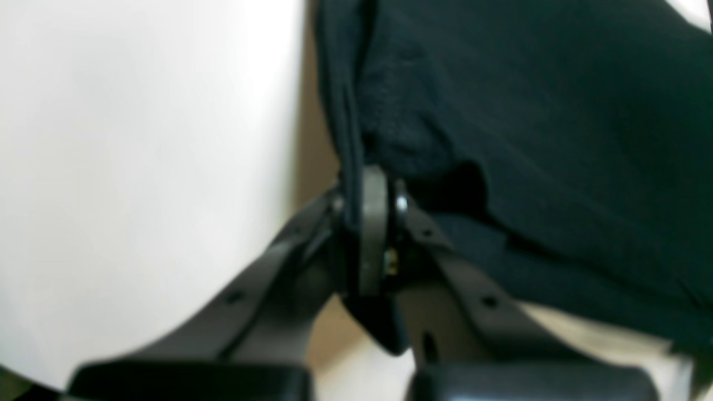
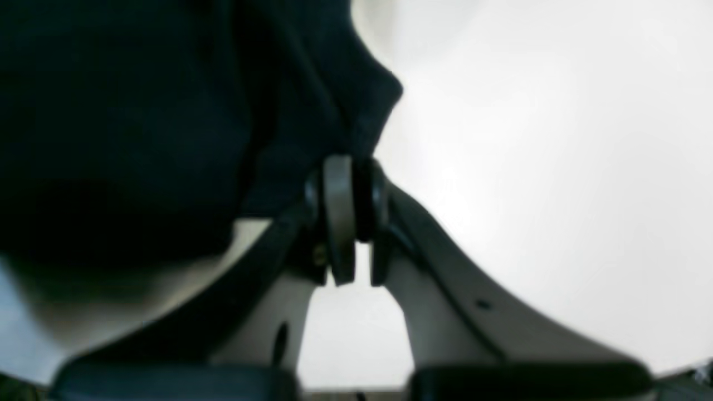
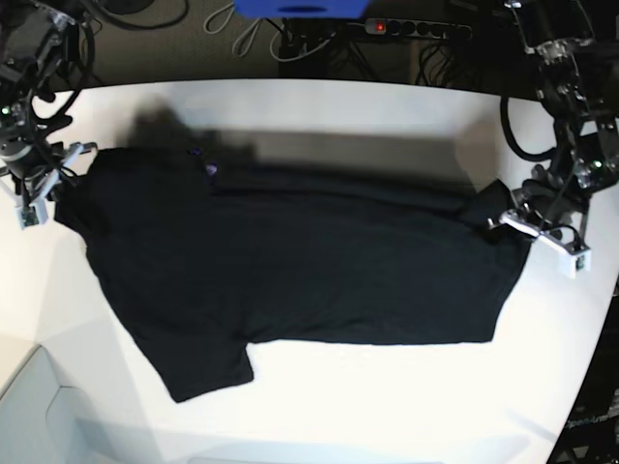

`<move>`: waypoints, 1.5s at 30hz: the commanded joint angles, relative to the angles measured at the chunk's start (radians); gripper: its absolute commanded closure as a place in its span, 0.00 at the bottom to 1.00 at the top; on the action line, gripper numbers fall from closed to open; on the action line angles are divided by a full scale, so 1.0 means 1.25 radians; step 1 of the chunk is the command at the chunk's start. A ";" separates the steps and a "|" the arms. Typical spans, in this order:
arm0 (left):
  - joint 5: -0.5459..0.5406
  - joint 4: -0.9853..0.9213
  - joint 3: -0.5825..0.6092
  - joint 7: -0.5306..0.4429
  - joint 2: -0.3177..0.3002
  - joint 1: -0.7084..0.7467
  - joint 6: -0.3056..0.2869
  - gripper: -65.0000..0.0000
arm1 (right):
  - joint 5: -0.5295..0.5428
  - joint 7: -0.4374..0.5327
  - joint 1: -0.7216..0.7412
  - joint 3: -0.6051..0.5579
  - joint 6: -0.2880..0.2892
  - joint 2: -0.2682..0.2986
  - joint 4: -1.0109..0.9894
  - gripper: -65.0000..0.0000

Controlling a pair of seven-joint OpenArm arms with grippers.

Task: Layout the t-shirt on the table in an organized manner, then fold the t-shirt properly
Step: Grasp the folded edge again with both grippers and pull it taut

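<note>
1. Black cloth covers most of the middle of the white table point(image 3: 387, 406): the t-shirt point(image 3: 319, 261) lies spread out, its long side going from left to right in the base view.
2. A small purple print point(image 3: 210, 170) shows on the shirt near its upper left part, and one short sleeve point(image 3: 208, 362) points toward the front edge of the table.
3. The left gripper point(image 3: 503, 220) is at the right side of the base view, at the shirt's right edge. In the left wrist view the left gripper point(image 1: 372, 223) has its jaws pressed together on a fold of the black cloth, which rises up from between them.
4. The right gripper point(image 3: 48, 188) is at the left side of the base view, at the shirt's left edge. In the right wrist view the right gripper point(image 2: 348, 211) has its jaws together, and a corner of the dark cloth sits pinched at their tips.
5. Both held edges are lifted well above the table, as is the back part of the shirt between them; only the front part rests on the table.
6. Behind the table, a power strip point(image 3: 411, 29) and dark cables lie.
</note>
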 commanded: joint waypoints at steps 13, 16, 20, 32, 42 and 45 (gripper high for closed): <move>-0.004 -0.259 -0.011 0.079 -0.009 -0.266 0.004 1.00 | -0.067 -0.062 0.180 -0.105 -0.003 0.113 -0.126 1.00; -0.011 -0.277 -0.010 0.106 -0.009 -0.285 0.004 1.00 | -0.081 -0.072 0.170 -0.113 -0.003 0.120 -0.126 1.00; -0.025 -0.280 -0.010 0.108 -0.016 -0.284 0.004 1.00 | -0.086 -0.077 0.148 -0.108 -0.003 0.119 -0.117 1.00; -0.049 -0.323 -0.010 0.127 -0.033 -0.327 0.004 1.00 | -0.089 -0.137 0.239 -0.108 -0.003 0.112 -0.112 1.00; -0.058 -0.330 0.042 0.148 -0.061 -0.273 0.004 1.00 | -0.092 -0.177 0.128 -0.189 -0.003 0.163 -0.037 1.00; -0.059 -0.313 0.042 0.144 -0.061 -0.272 0.004 1.00 | -0.094 -0.177 0.166 -0.130 -0.003 0.125 -0.002 1.00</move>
